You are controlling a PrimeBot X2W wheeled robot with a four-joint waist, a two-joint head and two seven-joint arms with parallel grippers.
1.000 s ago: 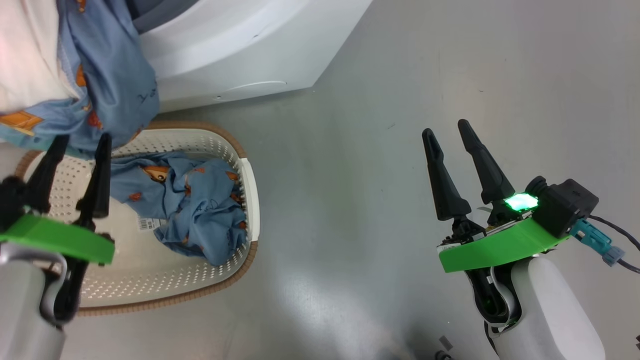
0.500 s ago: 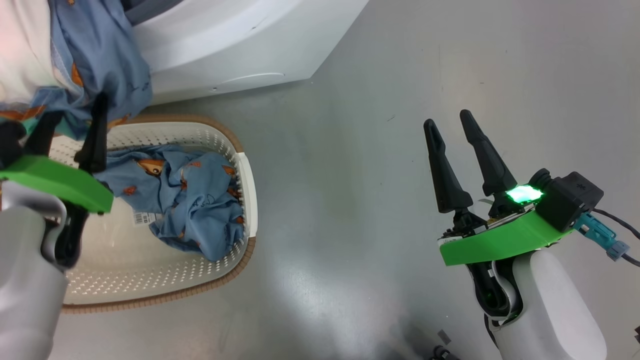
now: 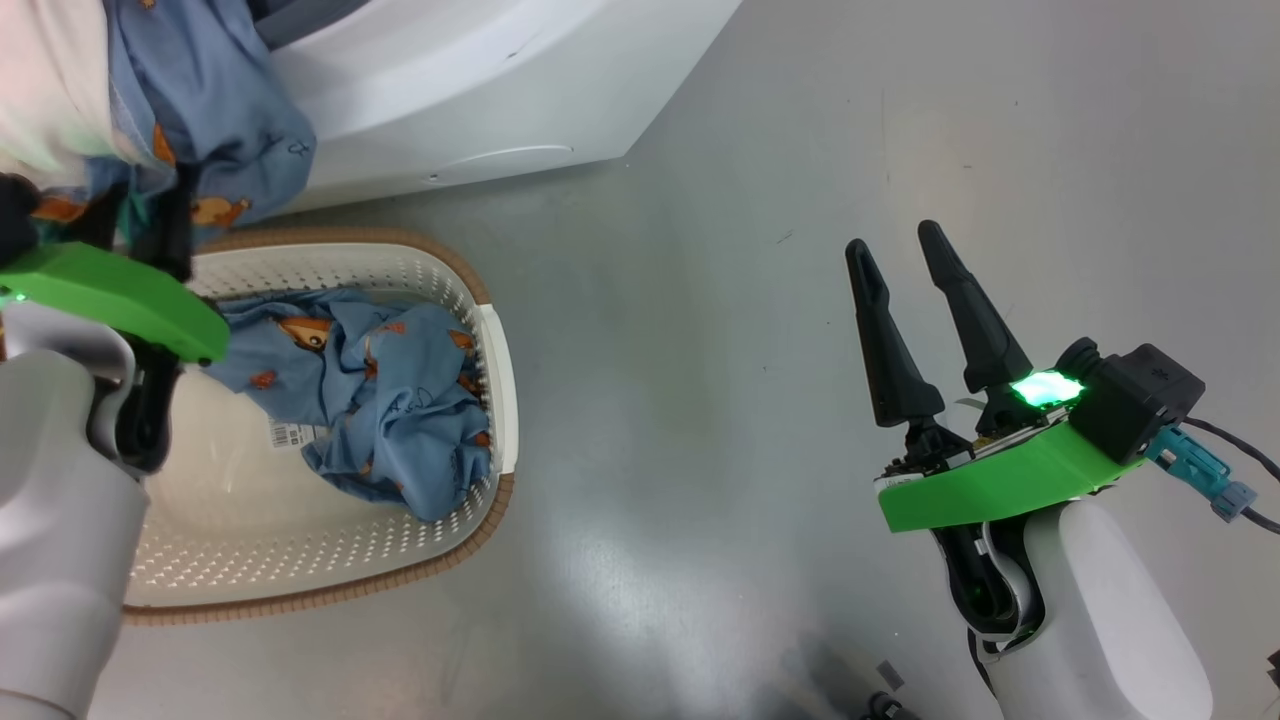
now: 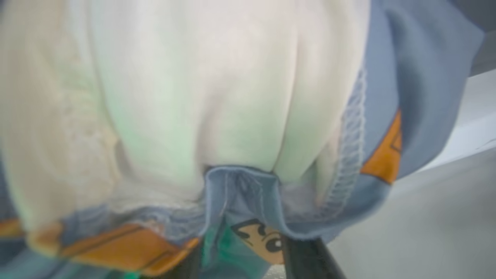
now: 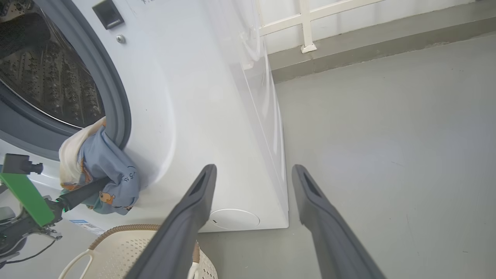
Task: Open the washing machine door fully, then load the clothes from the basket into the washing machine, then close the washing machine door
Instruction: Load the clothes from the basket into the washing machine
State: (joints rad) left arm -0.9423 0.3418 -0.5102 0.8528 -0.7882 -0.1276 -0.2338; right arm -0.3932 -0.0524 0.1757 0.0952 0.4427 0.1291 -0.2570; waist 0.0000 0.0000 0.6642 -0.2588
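Looming just past the left claw [image 3: 140, 205] is the washer [image 3: 480, 90], a white box with a grey ring [image 5: 112, 89] round its mouth and a steel drum [image 5: 46, 77] full of small holes behind it. A round cap [image 5: 234, 219] sits low on its front, ahead of the right claw [image 3: 893, 248]. Grey floor [image 3: 700, 400] lies under the right claw and between the two claws.

Below the left claw and a little to its right stands the basket [image 3: 497, 370], cream plastic with holed walls and a brown woven-look rim, close to the washer's foot.

One garment [image 3: 230, 130] hangs out of the washer's mouth over the ring's lower edge, right at the left claw. It is light blue with orange-brown figures, its cream lining turned outward. That claw's fingers [image 4: 310, 259] stand apart, their tips buried in the hanging cloth with a blue fold between them.

A second garment [image 3: 380, 400], the same blue print, lies crumpled in the basket, under and to the right of the left claw, against the wall nearest the right claw. The right claw's fingers are spread wide with nothing between them, well apart from basket and clothes.

A small white label [image 3: 290, 433] shows on the basket's bottom beside the crumpled garment.
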